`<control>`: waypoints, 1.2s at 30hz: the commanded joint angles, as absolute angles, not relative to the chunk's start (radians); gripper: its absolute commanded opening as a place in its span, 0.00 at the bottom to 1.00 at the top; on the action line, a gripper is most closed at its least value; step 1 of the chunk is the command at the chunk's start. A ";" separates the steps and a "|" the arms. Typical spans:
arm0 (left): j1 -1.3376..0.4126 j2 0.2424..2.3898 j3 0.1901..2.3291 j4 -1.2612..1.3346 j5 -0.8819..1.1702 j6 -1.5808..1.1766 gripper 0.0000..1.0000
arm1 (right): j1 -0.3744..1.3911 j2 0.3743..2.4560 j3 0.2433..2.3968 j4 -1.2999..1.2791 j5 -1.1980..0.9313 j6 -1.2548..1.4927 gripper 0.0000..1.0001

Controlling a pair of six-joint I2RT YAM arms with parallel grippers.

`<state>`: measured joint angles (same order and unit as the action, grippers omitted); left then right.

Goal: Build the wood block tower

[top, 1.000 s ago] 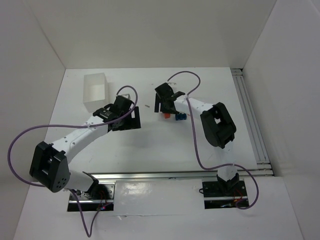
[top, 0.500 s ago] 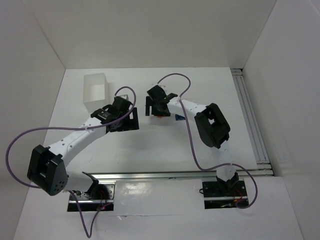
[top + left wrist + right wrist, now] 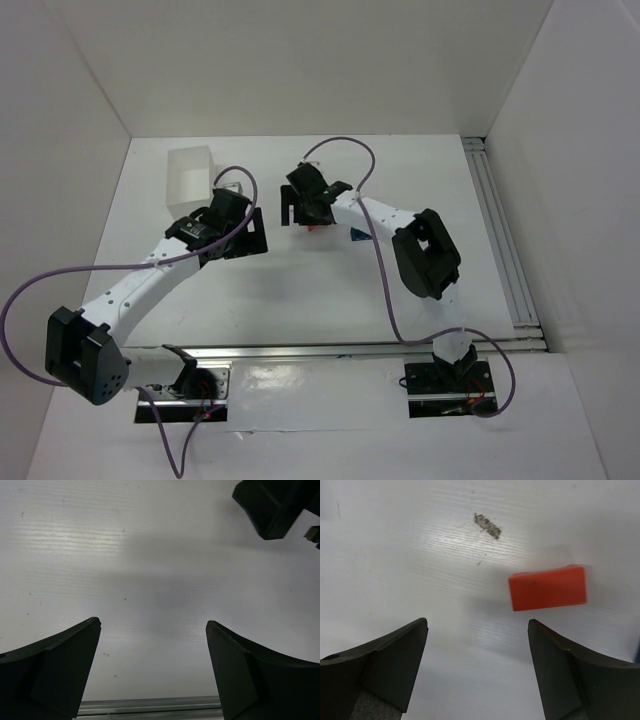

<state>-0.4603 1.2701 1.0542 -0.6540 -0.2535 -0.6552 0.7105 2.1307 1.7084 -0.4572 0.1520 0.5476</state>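
White table (image 3: 300,290) inside white walls, with a white box (image 3: 190,180) at the far left. No stacking visible: no block resting on another. Right gripper (image 3: 477,625) with jaws spread wide and nothing between them, hanging over a red-orange block (image 3: 547,587) that lies flat on the surface, off toward one finger. Blue block (image 3: 356,235) just beside it, also on the table. Left gripper (image 3: 152,625) spread fully over bare table, holding nothing. Looks like the very start: needs a first grasp, then every placement

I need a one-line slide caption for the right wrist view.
Open right gripper over the white table, a flat red-orange wooden block lying ahead.
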 commanded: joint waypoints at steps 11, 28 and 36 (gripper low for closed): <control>-0.442 1.262 1.103 -0.641 -0.212 -0.638 1.00 | 0.419 1.789 1.419 -0.517 0.365 0.474 0.89; -0.480 1.399 1.092 -0.560 -0.118 -0.704 0.99 | 0.291 1.851 1.293 -0.433 0.296 0.721 0.79; -0.480 1.388 1.072 -0.551 -0.118 -0.713 0.99 | 0.291 1.897 1.302 -0.423 0.296 0.762 0.79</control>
